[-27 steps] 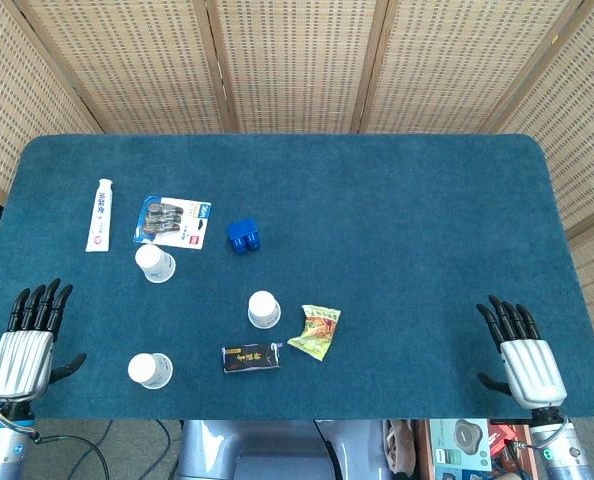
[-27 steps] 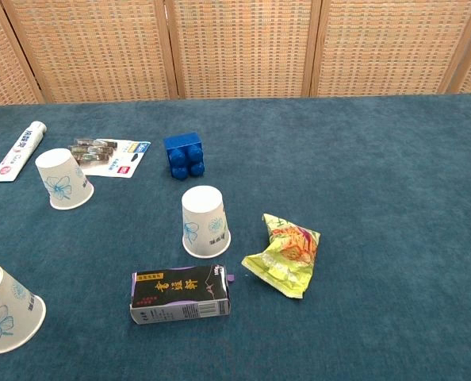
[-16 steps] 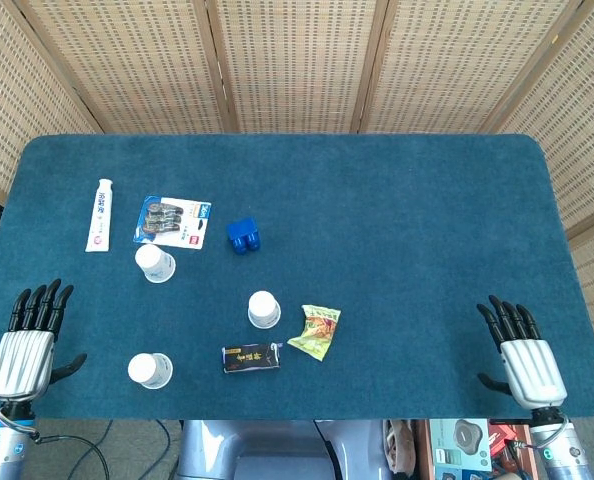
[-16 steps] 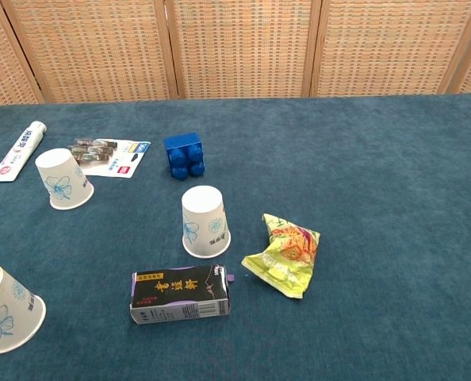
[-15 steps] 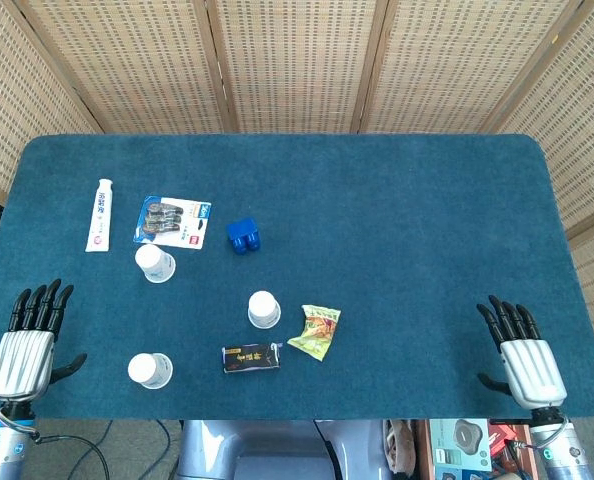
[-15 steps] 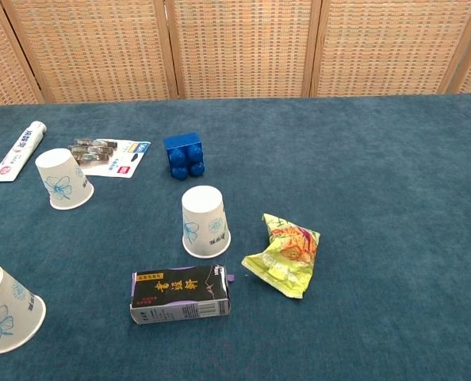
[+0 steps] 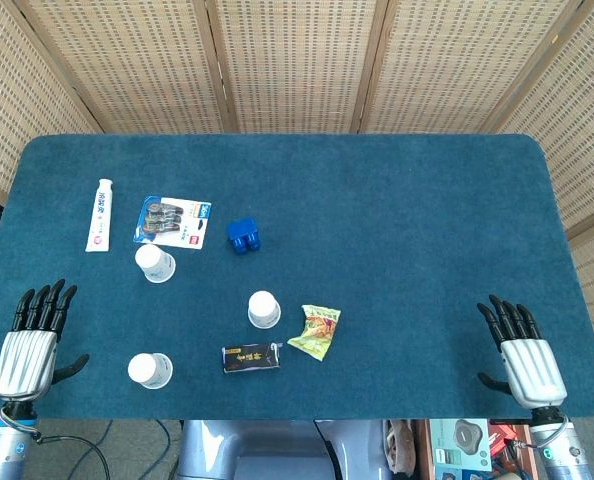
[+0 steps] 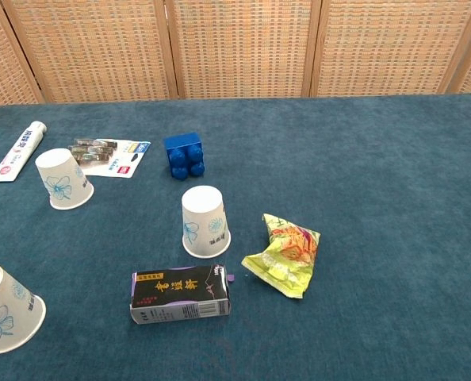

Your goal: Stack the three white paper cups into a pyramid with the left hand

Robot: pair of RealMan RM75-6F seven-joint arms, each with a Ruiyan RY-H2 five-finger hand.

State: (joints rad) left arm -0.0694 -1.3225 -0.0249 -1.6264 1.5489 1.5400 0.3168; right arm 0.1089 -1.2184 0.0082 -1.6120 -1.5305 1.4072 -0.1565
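Nothing had moved: both the left hand (image 7: 23, 350) and right hand (image 7: 525, 360) stayed flat, fingers apart, the three cups (image 7: 264, 309) unstacked

Illumination is bright, even and diffuse in both views. Shadows are faint and short; the upturned white paper cup (image 8: 205, 221) at centre casts only a soft rim of shade on the blue felt-covered table (image 8: 394, 175). No glare is noted. Focus is sharp throughout, with no motion blur. Head view shows slight bowing at the table's edges.
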